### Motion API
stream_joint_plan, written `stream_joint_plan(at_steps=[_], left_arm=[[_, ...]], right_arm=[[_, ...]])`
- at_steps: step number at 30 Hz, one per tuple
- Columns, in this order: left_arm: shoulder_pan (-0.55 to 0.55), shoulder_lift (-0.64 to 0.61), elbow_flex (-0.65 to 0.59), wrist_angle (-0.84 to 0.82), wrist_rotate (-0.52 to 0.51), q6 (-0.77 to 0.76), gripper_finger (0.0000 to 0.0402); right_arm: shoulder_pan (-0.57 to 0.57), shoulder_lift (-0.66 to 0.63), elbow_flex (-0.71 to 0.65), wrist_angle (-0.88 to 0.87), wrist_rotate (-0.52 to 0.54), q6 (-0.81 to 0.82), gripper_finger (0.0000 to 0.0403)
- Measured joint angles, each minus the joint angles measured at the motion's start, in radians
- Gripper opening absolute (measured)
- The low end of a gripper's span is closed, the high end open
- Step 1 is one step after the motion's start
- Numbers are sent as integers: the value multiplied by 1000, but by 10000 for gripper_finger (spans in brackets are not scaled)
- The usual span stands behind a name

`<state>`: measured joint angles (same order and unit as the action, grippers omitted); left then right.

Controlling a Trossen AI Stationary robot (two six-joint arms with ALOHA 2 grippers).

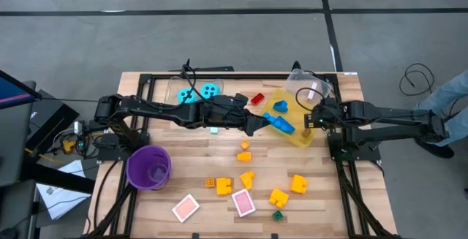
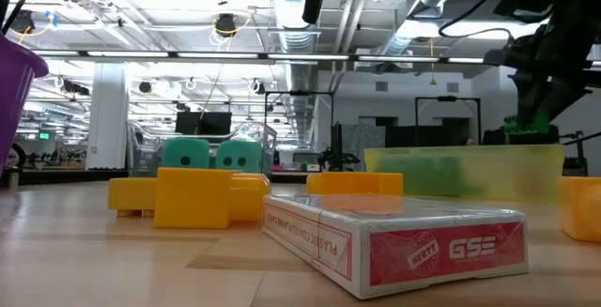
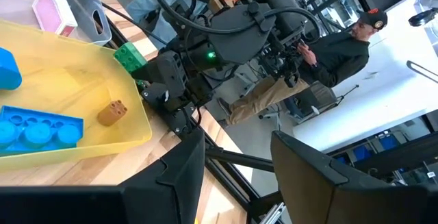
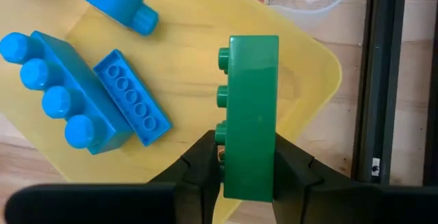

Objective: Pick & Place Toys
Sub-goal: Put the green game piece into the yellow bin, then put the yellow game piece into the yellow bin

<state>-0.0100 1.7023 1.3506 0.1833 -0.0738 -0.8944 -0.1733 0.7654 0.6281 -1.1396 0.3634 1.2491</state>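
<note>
Toys everywhere on this wooden table [image 1: 197,148], so we'll go piece by piece. Our right gripper [image 4: 248,172] has its fingers pinched narrow onto a green brick [image 4: 250,114], held upright over the near corner of the yellow bin [image 1: 308,139]. In the left wrist view we can spot that same green brick [image 3: 129,56] poking up just past the bin's rim [image 3: 130,136].

Inside the bin we count a long blue brick with round studs [image 4: 61,94], a thinner blue bar [image 4: 130,97] leaning against it, a small blue piece [image 4: 120,1] off on its own, and a little brown brick [image 3: 112,112].

Our left gripper [image 1: 257,122] is stretched across the table to the bin's edge. Its two fingers [image 3: 181,176] stand partly apart and we can't see anything between them.

Rest of the toys: two cyan dice [image 1: 197,93] sit in a clear tray [image 1: 175,85] at the far side, a red brick [image 1: 257,99] lies just beside the bin, and a bunch of yellow and orange bricks [image 1: 278,195] are scattered on the near half. Two pink cards [image 1: 186,207] lie there too, with a small green brick [image 1: 278,215] near them. The purple cup [image 1: 149,167] stands on the left side. From the low view, one card box [image 2: 404,241] fills the foreground. A person [image 3: 342,39] is in the room behind.
</note>
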Motion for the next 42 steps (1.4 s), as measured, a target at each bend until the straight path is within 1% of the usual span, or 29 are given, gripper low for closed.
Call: stream_joint_plan(at_steps=[4, 13, 30, 32, 36, 39, 42], left_arm=[[0, 0, 0, 0, 0, 0, 163], [0, 0, 0, 0, 0, 26, 163], [0, 0, 0, 0, 0, 24, 163], [0, 0, 0, 0, 0, 24, 163], [0, 0, 0, 16, 0, 33, 163], [-2, 0, 0, 56, 4, 106, 163], [-5, -14, 0, 80, 41, 192, 166]], right_arm=[[0, 0, 0, 0, 1, -1, 93], [1, 0, 0, 20, 3, -22, 137], [1, -1, 1, 58, 7, -59, 185], [2, -5, 1, 83, 8, -85, 189], [3, -55, 1, 171, 9, -143, 195], [3, -102, 1, 271, 37, -196, 197], [3, -156, 1, 380, 65, -248, 197]])
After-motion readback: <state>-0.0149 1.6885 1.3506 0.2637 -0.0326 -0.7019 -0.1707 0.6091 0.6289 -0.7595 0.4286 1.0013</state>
